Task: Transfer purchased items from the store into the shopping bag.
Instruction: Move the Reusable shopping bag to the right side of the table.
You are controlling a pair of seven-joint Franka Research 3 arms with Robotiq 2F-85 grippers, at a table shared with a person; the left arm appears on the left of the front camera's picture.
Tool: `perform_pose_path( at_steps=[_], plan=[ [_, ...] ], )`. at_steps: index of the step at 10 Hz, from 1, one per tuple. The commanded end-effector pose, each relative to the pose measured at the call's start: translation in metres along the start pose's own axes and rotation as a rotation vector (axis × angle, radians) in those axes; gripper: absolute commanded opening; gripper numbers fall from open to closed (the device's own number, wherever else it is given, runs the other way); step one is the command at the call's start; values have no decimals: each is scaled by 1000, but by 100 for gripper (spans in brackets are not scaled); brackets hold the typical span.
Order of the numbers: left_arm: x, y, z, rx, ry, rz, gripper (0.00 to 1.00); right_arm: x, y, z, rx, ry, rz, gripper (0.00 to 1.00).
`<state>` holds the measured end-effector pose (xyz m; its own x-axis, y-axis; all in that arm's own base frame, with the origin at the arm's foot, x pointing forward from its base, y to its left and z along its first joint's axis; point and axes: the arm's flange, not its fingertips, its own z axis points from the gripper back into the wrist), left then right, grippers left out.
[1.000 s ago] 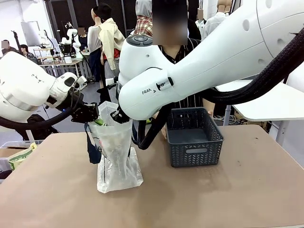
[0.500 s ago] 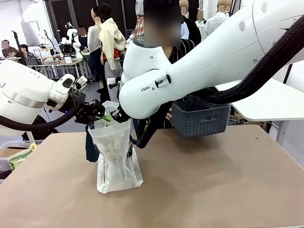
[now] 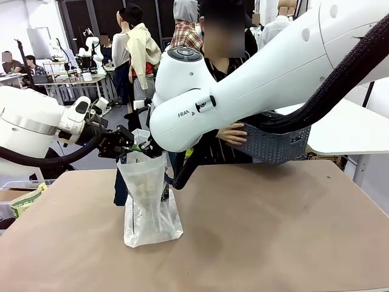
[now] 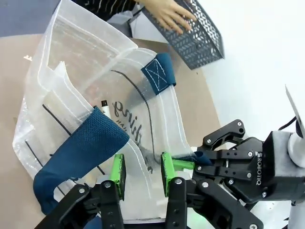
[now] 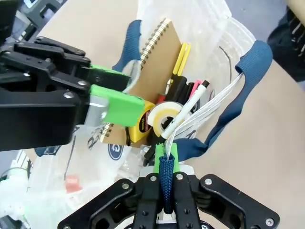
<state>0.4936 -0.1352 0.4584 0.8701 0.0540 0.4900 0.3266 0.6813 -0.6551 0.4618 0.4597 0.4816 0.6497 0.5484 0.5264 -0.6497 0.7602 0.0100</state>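
The shopping bag (image 3: 148, 204) stands upright on the table at the left, its mouth held up. My right gripper (image 5: 165, 164) is shut on one dark blue strap handle (image 5: 238, 95) of the bag. My left gripper (image 4: 142, 171) stands open at the opposite rim, with the thin bag edge loose between its green pads (image 4: 117, 169). Inside the bag lie purchased items: a brown spiral notebook (image 5: 155, 62), a yellow tape roll (image 5: 161, 118) and pens (image 5: 193, 93). The store basket (image 3: 276, 145) is off the table, tilted, in a person's hand (image 3: 230, 134).
The brown table (image 3: 273, 231) is bare to the right of the bag and toward the front. My right arm's big white link (image 3: 243, 91) crosses above the table's middle. The person stands at the far edge behind it.
The person has lifted the basket off the table and pulled it back, tilted. My left gripper's jaws have opened at the bag's rim. The right gripper still holds the strap.
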Motion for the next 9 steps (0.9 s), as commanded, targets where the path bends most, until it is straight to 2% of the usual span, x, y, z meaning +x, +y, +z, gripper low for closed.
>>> perform_pose_path(
  at_steps=[1, 7, 9],
  plan=[
    [5, 3, -8, -45, -34, 9, 41, 8, 3, -5, 25, 10, 38, 0],
    [13, 5, -21, -135, -31, 44, 41, 13, 10, -11, 25, 40, 76, 0],
    [19, 6, -26, -154, -65, 46, 41, 17, 16, -12, 34, 48, 99, 0]
  ],
)
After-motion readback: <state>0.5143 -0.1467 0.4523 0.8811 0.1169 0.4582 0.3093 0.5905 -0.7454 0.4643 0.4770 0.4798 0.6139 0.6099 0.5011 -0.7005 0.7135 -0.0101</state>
